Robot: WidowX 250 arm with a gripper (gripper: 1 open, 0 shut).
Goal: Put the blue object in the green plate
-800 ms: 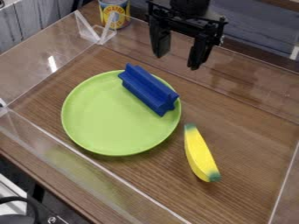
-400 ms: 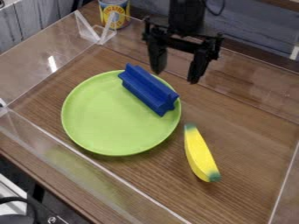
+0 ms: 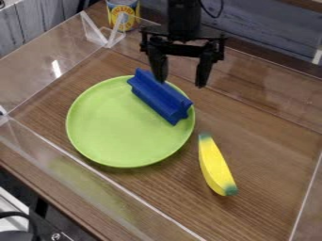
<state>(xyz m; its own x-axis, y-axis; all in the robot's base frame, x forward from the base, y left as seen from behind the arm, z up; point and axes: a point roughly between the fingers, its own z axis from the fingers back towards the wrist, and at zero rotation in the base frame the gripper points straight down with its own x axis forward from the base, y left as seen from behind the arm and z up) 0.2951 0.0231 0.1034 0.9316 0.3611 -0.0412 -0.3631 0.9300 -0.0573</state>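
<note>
Clear acrylic walls fence in a brown wood-grain counter, with a yellow-labelled can standing outside the barrier near the far-left corner. On the counter's left half sits the green plate, and the blue object lies on its far-right part, its right end reaching out over the plate's rim toward the counter's middle. A yellow banana rests on the wood near the plate's right edge, toward the near-right corner, apart from both.

The gripper hangs above the far end of the block with its dark fingers spread wide and nothing between them; whether it is touching the block cannot be told from this angle, but it looks lifted clear.

Compared with the earlier frames, the gripper has slid leftward along the far edge: it was over bare wood to the right of the block, then nearer, and now stands almost directly over the block's far end. The block, plate and banana have not shifted at all.

As a judgement, the block already rests in the plate, and the sideways travel reads as lining up to grasp it.
</note>
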